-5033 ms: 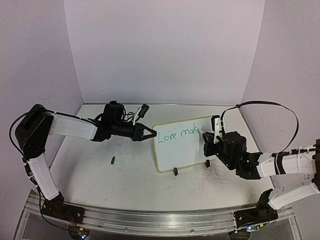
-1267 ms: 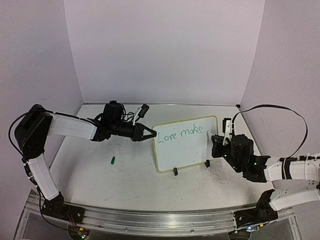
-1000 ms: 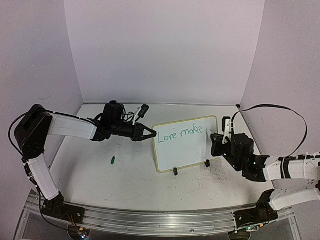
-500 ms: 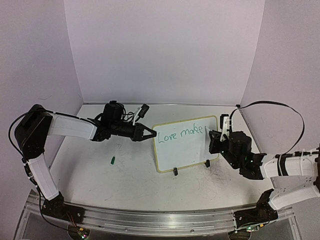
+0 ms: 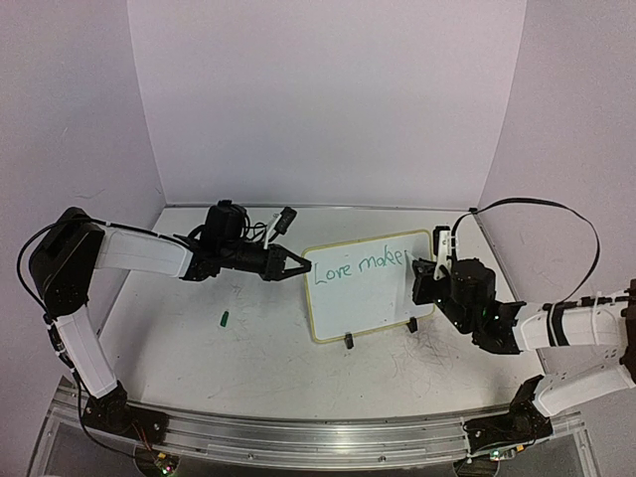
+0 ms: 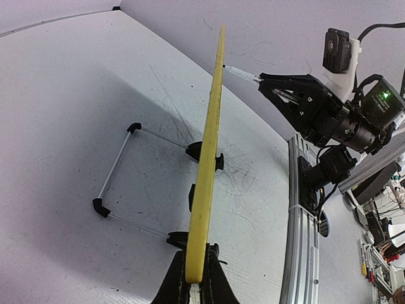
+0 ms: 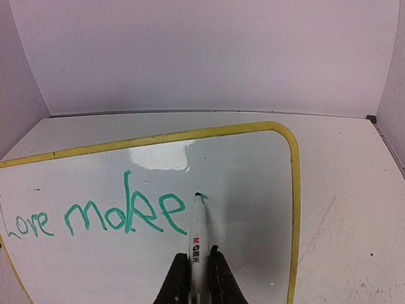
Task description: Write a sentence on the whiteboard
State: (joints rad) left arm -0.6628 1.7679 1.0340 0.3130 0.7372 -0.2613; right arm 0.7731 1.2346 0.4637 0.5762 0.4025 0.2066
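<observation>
The whiteboard (image 5: 363, 288) stands tilted on its black clip feet (image 5: 349, 340), with "Love make" written on it in green. My left gripper (image 5: 298, 264) is shut on the board's left edge, and the left wrist view shows the yellow frame (image 6: 209, 158) edge-on between the jaws of the left gripper (image 6: 195, 278). My right gripper (image 7: 194, 263) is shut on a white marker (image 7: 197, 231). The marker's tip touches the whiteboard (image 7: 253, 183) just right of the "e", at a small fresh green mark. From above, the right gripper (image 5: 420, 270) is at the board's right side.
A small green marker cap (image 5: 226, 318) lies on the table left of the board. The board's wire stand (image 6: 117, 166) reaches out behind it. White walls close off the back and both sides, and an aluminium rail (image 5: 298, 437) runs along the near edge.
My right gripper has moved the marker slightly right along the board, to just after "make". A short new stroke shows there. The left arm and the board have not moved.
</observation>
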